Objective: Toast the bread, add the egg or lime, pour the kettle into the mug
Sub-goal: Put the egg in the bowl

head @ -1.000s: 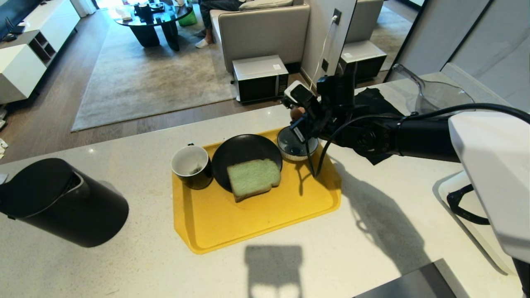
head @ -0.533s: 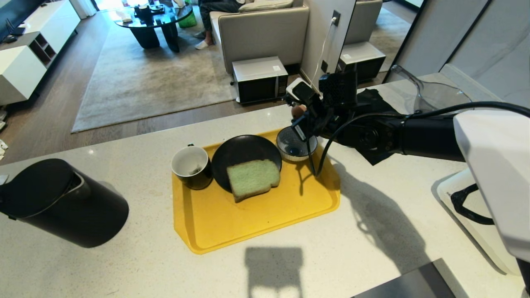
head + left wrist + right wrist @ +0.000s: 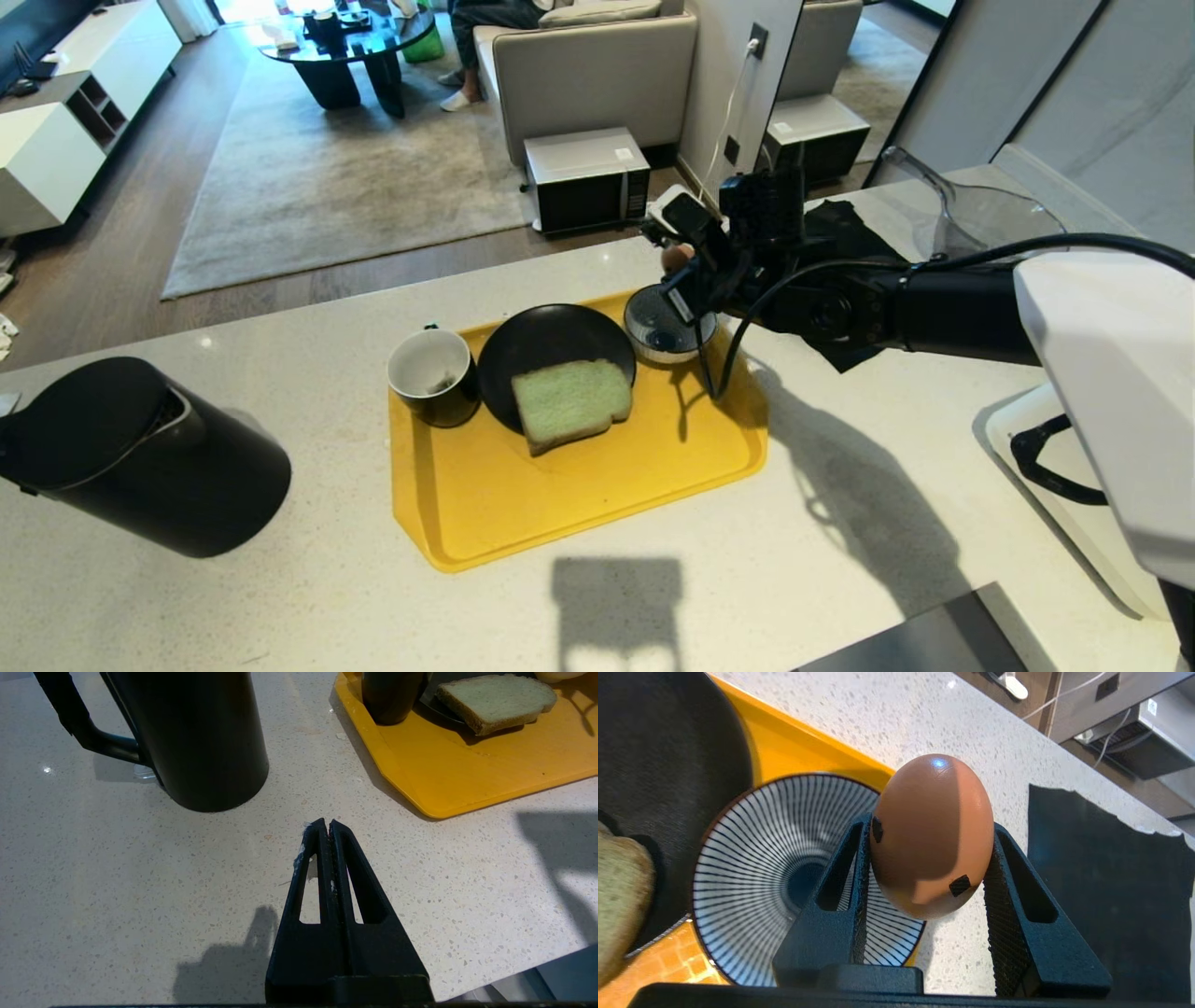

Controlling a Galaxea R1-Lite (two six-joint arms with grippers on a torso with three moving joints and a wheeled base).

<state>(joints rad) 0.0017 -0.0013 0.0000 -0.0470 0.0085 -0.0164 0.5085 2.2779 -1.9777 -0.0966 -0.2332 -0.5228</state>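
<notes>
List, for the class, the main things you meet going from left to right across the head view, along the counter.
kettle → mug → black plate with the bread → striped bowl → right pincer holding the egg

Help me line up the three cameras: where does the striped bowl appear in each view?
Head view: the striped bowl sits at the yellow tray's far right corner, beside the black plate, under the right pincer.
Left wrist view: just its base shows at the top right edge, beyond the bread.
Right wrist view: the bowl lies behind the held egg.
Shared landmark: the yellow tray.
</notes>
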